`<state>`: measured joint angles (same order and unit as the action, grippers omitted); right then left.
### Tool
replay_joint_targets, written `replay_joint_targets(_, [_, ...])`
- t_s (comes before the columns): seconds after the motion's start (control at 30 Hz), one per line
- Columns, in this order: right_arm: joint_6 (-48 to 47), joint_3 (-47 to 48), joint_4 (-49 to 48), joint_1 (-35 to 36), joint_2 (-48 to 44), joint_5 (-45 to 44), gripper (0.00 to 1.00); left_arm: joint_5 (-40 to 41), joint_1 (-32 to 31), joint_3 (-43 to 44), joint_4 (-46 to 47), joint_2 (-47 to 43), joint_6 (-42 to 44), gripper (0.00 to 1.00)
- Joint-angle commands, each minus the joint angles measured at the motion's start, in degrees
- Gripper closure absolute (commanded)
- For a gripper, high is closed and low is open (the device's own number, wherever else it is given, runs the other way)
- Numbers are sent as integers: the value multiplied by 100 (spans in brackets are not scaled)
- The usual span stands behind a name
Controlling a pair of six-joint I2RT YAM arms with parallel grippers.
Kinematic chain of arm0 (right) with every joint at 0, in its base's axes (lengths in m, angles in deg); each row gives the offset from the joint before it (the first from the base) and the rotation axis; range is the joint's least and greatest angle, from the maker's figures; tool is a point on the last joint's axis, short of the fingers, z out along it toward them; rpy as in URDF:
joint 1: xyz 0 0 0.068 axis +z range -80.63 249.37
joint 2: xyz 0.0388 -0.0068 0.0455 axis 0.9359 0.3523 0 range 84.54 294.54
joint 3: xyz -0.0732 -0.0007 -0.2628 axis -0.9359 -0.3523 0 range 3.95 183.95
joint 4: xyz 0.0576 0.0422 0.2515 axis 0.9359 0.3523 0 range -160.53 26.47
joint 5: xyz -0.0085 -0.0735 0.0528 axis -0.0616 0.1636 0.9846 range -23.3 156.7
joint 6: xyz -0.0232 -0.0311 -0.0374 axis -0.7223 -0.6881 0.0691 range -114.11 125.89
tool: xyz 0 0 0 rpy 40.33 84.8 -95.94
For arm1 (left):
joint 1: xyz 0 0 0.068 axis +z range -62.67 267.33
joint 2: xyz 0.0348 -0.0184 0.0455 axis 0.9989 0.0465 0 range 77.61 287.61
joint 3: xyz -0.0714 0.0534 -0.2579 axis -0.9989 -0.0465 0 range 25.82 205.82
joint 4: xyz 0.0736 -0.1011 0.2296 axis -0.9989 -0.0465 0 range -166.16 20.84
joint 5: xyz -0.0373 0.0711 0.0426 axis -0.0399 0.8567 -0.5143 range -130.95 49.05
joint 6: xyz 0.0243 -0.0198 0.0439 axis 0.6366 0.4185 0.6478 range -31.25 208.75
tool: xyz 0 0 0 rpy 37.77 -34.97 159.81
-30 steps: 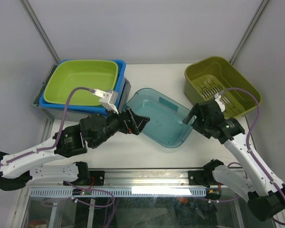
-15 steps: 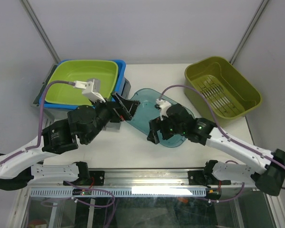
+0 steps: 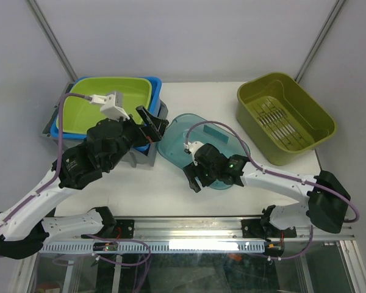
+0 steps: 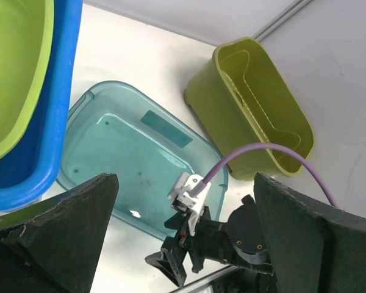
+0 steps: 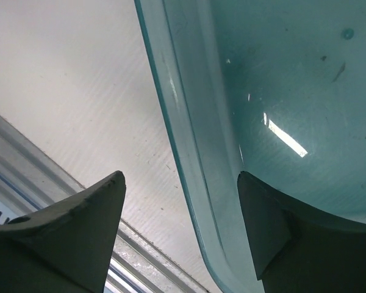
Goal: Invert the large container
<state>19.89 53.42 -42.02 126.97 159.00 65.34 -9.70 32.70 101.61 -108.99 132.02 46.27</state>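
Teal container (image 3: 174, 140) sits mid-frame in the top view on the white table (image 3: 195, 97), open side up. The left wrist view looks straight into it, and a rectangular label shows on a long side wall. Its upper-left corner is just beside the stacked tubs.

Right tool (image 3: 192, 177) is at the container's lower-left edge. In the right wrist view the fingers (image 5: 67, 232) are spread wide: one over bare table, the other over the teal interior, with the rim running between them. It straddles the rim without clamping it. Can't tell if either finger touches the plastic.

Left tool (image 3: 152, 122) is up above the container's upper-left corner, over the edge of the stack. Its fingers (image 4: 55, 232) are wide apart at the bottom corners of the left wrist view, with nothing between them.

Other things:
- Lime basin (image 3: 128, 91) is nested in a blue basin (image 3: 155, 91) on a grey bin (image 3: 145, 160), upper left of the top view.
- Olive slotted basket (image 3: 287, 116) is at the upper right, upright, apart from the teal container.
- The right arm's purple cable loops over the teal container.
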Motion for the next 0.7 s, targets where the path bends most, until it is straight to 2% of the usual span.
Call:
replay_joint_targets(0.0, [-91,-103,-468,120,114,-348,29,-366,49,-163,339,-72,169,1])
replay_joint_targets(0.07, [-42,-18,-444,120,168,-401,46,-417,42,-245,382,-92,167,1])
replay_joint_targets(0.2, [268,467,108,119,121,-673,70,-428,57,-435,508,-167,332,1])
replay_joint_targets(0.27, [473,733,330,124,7,-727,97,-436,102,-431,467,-157,352,1])
replay_joint_targets(0.37, [1094,1318,879,69,-135,-939,100,-518,134,-309,449,-80,428,1])
replay_joint_targets(0.47, [1560,1548,874,-501,-444,115,100,-538,144,-156,458,-54,530,1])
replay_joint_targets(0.67, [2800,1243,-552,-1516,-1214,2187,100,-589,144,-20,600,-174,617,1])
